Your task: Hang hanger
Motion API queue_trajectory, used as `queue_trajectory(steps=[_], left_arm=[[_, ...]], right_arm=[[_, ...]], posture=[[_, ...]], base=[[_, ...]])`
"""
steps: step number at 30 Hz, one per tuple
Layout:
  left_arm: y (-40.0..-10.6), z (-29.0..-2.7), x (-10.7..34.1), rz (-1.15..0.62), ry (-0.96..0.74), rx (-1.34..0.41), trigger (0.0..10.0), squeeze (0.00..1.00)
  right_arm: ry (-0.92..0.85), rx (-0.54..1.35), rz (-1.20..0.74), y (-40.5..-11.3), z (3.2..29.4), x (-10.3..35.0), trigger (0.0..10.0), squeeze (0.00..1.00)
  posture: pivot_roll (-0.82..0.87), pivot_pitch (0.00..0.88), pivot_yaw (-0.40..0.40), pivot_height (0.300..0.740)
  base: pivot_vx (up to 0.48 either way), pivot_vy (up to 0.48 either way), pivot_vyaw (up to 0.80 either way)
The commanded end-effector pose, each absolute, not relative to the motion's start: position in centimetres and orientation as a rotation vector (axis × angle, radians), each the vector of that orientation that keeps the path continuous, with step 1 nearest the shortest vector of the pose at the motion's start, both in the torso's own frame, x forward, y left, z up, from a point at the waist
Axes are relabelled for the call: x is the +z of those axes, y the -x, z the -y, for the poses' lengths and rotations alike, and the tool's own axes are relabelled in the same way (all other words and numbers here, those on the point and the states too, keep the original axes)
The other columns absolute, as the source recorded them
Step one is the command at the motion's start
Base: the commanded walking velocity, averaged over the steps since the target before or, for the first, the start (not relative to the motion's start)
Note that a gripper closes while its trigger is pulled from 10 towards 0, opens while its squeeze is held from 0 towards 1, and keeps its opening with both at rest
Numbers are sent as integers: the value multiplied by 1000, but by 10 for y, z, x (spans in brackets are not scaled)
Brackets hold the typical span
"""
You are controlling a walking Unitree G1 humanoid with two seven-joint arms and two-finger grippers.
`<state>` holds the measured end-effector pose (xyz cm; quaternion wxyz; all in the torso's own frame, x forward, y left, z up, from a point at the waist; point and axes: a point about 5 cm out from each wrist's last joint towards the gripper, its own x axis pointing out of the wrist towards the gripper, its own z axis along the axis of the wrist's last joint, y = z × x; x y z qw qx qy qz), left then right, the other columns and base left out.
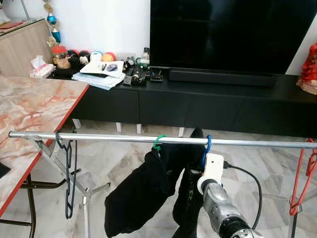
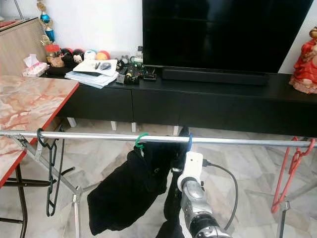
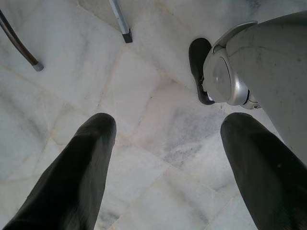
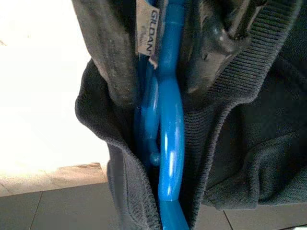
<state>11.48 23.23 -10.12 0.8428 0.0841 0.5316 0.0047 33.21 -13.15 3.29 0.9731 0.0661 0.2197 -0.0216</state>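
A blue hanger (image 1: 206, 148) carries a black garment (image 1: 185, 198), and its hook sits over the silver rail (image 1: 109, 137). My right arm (image 1: 218, 198) reaches up to it from below. In the right wrist view my right gripper (image 4: 175, 62) is shut on the blue hanger's neck (image 4: 169, 120), with the garment's collar bunched around it and both fingers (image 4: 213, 43) showing. A green hanger (image 1: 158, 143) with another black garment (image 1: 138, 193) hangs just to its left. My left gripper (image 3: 163, 158) hangs open over the marble floor.
An empty black hanger (image 1: 68, 173) hangs at the rail's left end and a red one (image 1: 303, 173) at its right end. A marble-topped table (image 1: 29, 114) stands on the left. Behind the rail are a low black TV cabinet (image 1: 198, 106) and a TV (image 1: 228, 34).
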Motion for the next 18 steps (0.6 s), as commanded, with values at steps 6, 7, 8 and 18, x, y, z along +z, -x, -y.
queue_trajectory(steps=[6, 7, 8, 18], left_arm=[[-113, -233, -102, -1135, -189, -5, 10000, 0], [-113, -233, -102, -1135, -189, -5, 10000, 0], [-113, -233, -102, -1135, -189, -5, 10000, 0], [-113, -233, -102, -1135, -189, -6, 10000, 0]], right_arm=[[-128, -62, -464, -334, 137, 33, 10000, 0], [-129, -63, -465, -334, 138, 33, 10000, 0], [-133, -64, -466, -334, 139, 34, 1216, 0], [-133, -80, -497, -333, 143, 31, 0, 0]], posture=[[188, 0, 5, 740], [188, 0, 5, 740], [191, 0, 5, 740], [193, 0, 7, 740]], base=[[0, 0, 0], [0, 0, 0], [0, 0, 0], [0, 0, 0]])
